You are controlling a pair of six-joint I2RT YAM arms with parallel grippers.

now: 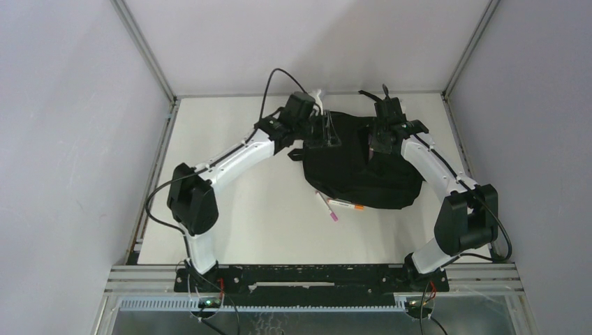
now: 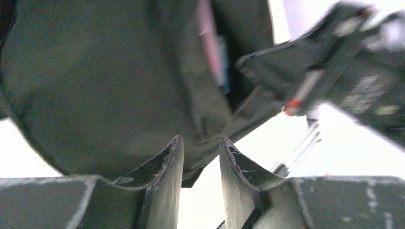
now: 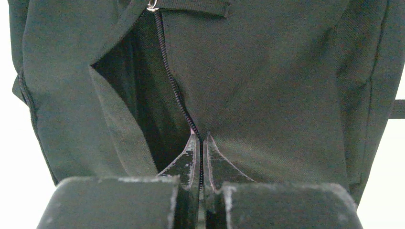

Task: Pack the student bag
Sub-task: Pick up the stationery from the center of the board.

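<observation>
Student bag is recorded lying slumped on the white worktop, right of centre and toward the far edge, between the two wrists. Right fingers are seen pressed together, with only a hairline gap, pinched on the bag at the lower end of the zip; the zip track runs straight into the tips. Left of the zip the fabric is parted into a dark opening, and a small metal ring is noted at the zip's upper end. Left fingers are seen apart, with a modest gap. A lower edge of the bag's fabric shows in that gap near the tips, with bright worktop below it. Whether either finger touches the fabric cannot be told from the blurred wrist view. A pink item is visible inside the bag's opening beyond the left fingers, and the right wrist is seen, out of focus, at the upper right of that view. The left arm is bent at the elbow near its own side of the worktop, and the forearm is stretched up and inward to the bag's far left corner. The right arm is folded likewise, elbow out to the right, and its wrist is set over the bag's far right part. A few pens, one with a pink end and one with an orange end, are noted on the worktop just beside the bag's near edge.
</observation>
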